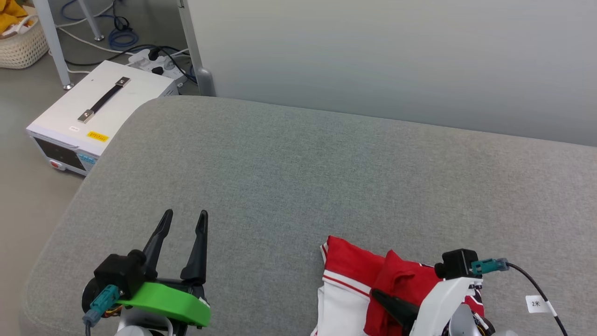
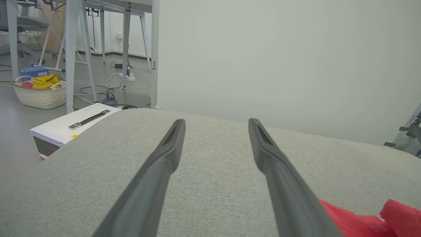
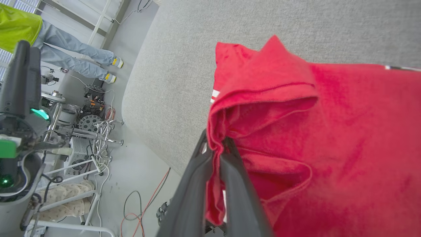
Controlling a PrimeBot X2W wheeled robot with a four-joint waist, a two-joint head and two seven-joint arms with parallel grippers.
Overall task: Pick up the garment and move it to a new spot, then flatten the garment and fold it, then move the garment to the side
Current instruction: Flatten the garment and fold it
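Nearest me, the right jaws are clenched on a bunched red fold of the garment [image 3: 329,131]. It lies mostly folded flat at the near right edge of the grey fabric-covered tabletop [image 1: 280,163], with a white, red-striped part showing on its left. The left jaws stand released at the near left over bare tabletop, well apart from the garment. Farther off I note a white case [image 1: 93,109] with a black handle on the floor past the left corner, a woven basket [image 1: 21,46] beyond it, and a pale wall panel [image 1: 396,60] behind the tabletop.

White arms [image 1: 443,298] carry 2 tapered black fingers [image 1: 199,247] and teal cable plugs [image 1: 487,266].
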